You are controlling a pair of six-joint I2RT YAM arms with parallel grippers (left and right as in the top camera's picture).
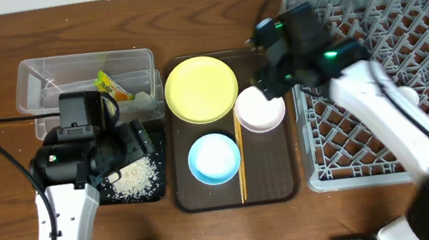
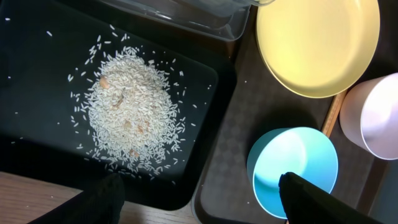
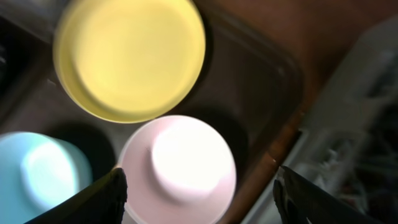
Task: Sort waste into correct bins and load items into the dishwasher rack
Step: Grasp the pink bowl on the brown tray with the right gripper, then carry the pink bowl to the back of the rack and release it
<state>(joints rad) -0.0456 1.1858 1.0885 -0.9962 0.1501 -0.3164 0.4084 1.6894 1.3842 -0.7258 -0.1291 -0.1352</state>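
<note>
The white rice scraps (image 1: 135, 176) lie in the black tray (image 1: 151, 151); they also show in the left wrist view (image 2: 130, 112). The yellow-green wrapper (image 1: 111, 84) lies in the clear box (image 1: 47, 81). The yellow plate (image 1: 200, 89), pinkish-white bowl (image 1: 262, 111), light blue bowl (image 1: 213, 157) and chopsticks (image 1: 241, 163) sit on the brown serving tray (image 1: 278, 174). My left gripper (image 2: 202, 205) is open and empty, over the edge between the black tray and the serving tray. My right gripper (image 3: 199, 199) is open, its fingers on either side of the pinkish-white bowl (image 3: 180, 162), above it. I cannot make out the small cup.
The grey dishwasher rack (image 1: 411, 65) fills the right side, close against the serving tray's right edge. The clear box and the black tray stand at the left, touching the serving tray. The right arm reaches across the rack's left part.
</note>
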